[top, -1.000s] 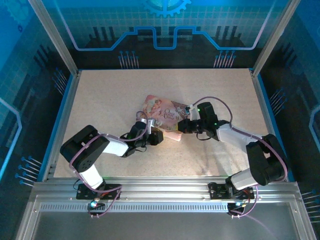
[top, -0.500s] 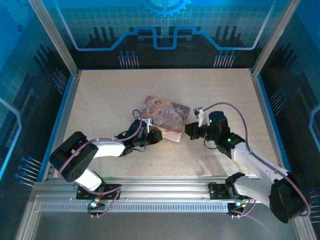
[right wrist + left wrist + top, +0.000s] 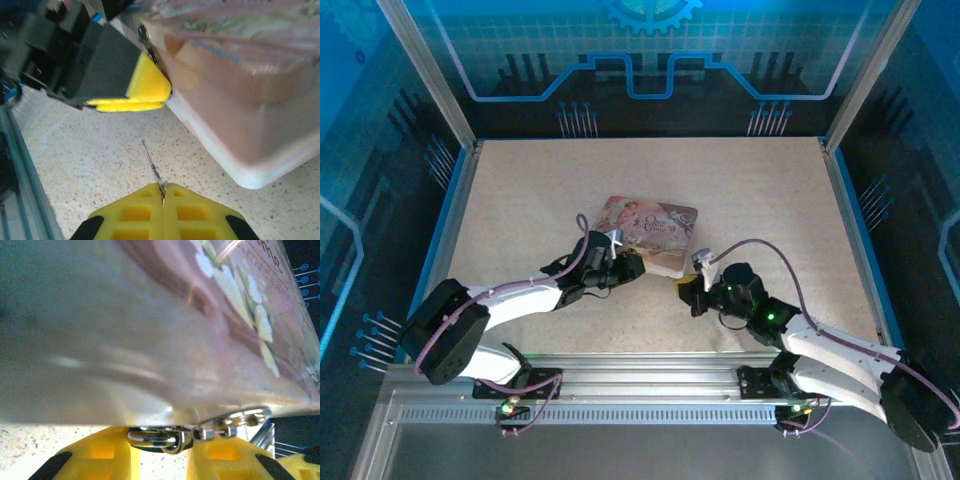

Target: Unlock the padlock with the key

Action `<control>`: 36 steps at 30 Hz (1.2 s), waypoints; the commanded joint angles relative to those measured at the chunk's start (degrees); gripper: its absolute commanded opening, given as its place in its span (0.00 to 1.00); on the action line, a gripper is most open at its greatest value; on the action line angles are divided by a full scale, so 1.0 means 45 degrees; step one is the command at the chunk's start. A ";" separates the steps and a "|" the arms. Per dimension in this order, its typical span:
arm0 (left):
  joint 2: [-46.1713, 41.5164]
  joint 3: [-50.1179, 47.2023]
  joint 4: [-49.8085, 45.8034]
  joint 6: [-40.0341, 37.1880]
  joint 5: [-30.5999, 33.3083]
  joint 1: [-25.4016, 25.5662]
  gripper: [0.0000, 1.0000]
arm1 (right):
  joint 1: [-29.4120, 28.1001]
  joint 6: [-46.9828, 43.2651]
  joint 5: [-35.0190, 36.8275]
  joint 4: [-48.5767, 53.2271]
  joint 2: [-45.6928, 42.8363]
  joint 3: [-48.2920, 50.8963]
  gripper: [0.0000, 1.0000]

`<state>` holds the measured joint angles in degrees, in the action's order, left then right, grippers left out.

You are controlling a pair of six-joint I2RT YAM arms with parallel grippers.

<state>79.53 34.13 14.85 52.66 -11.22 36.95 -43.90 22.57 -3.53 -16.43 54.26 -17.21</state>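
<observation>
The padlock point(image 3: 155, 437) shows its metal shackle and a dark sliver of body. It sits between the yellow fingers point(image 3: 90, 455) of my left gripper point(image 3: 159, 442), which is shut on it, hard against the side of the pink tin point(image 3: 150, 330). A small ring and chain point(image 3: 235, 420) hang off the padlock to the right. The key point(image 3: 151, 162) is a thin grey sliver poking forward out of my right gripper point(image 3: 163, 189), which is shut on it well above the table. In the top view the left gripper point(image 3: 628, 266) is at the tin's near edge, the right gripper point(image 3: 682, 290) a little nearer.
The pink illustrated tin point(image 3: 655, 225) lies mid-table with its corner point(image 3: 250, 170) close to the right of the key. The left gripper's yellow fingers point(image 3: 145, 90) sit ahead of the key. Speckled tabletop point(image 3: 520, 200) stretches around, bounded by blue side rails point(image 3: 445, 230).
My right gripper has pulled back from the tin towards the near edge, still holding the key. The left arm has risen, its gripper staying at the tin's edge.
</observation>
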 commanded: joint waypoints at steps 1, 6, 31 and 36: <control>-0.0556 0.0480 0.0133 0.0757 -0.0681 0.0109 0.22 | -0.0483 -0.0478 0.0811 -0.1549 0.0478 0.0041 0.05; -0.0653 0.0496 0.0224 0.1042 -0.0802 0.0236 0.22 | -0.0928 -0.0630 0.1204 -0.2271 0.1389 -0.0130 0.05; -0.0837 0.0501 0.0115 0.1368 -0.0806 0.0542 0.21 | -0.1065 -0.1441 0.1468 -0.3557 0.4299 -0.1229 0.05; -0.0837 0.0482 0.0099 0.1388 -0.0807 0.0566 0.21 | -0.1025 -0.1441 0.1563 -0.3654 0.4455 -0.1285 0.05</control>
<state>77.91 34.74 13.50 57.10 -12.10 38.87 -48.01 16.86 2.46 -30.37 73.69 -21.12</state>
